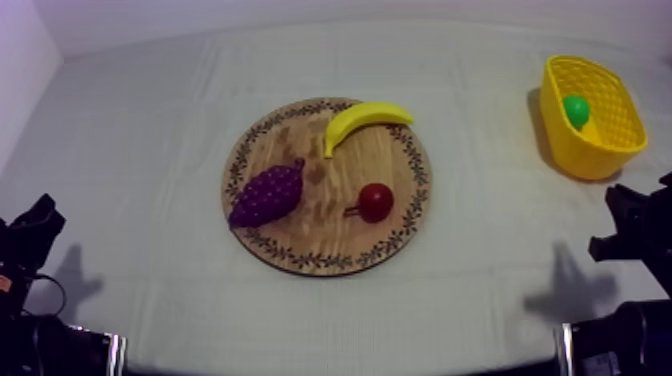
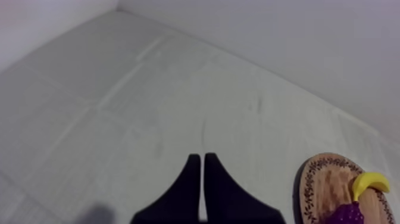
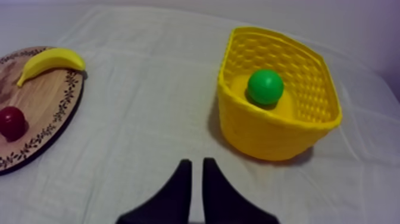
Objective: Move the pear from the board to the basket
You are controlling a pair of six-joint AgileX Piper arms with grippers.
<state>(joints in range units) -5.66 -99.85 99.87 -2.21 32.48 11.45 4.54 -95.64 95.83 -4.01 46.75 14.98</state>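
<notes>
The green pear (image 1: 576, 110) lies inside the yellow basket (image 1: 610, 150) at the far right of the table; in the right wrist view the pear (image 3: 265, 87) rests on the floor of the basket (image 3: 280, 140). My right gripper (image 3: 193, 162) is shut on nothing, its fingers together as a narrow wedge over the cloth short of the basket. In the top view it sits low at the right edge (image 1: 628, 228). My left gripper (image 2: 199, 158) is shut on nothing too, over bare cloth to the left of the wooden board (image 2: 321, 184), and sits low at the left edge (image 1: 35, 228).
The round wooden board (image 1: 300, 245) lies mid-table and bears a banana (image 1: 362, 120), a bunch of purple grapes (image 1: 268, 195) and a small red fruit (image 1: 376, 201). Bare cloth separates the board from the basket.
</notes>
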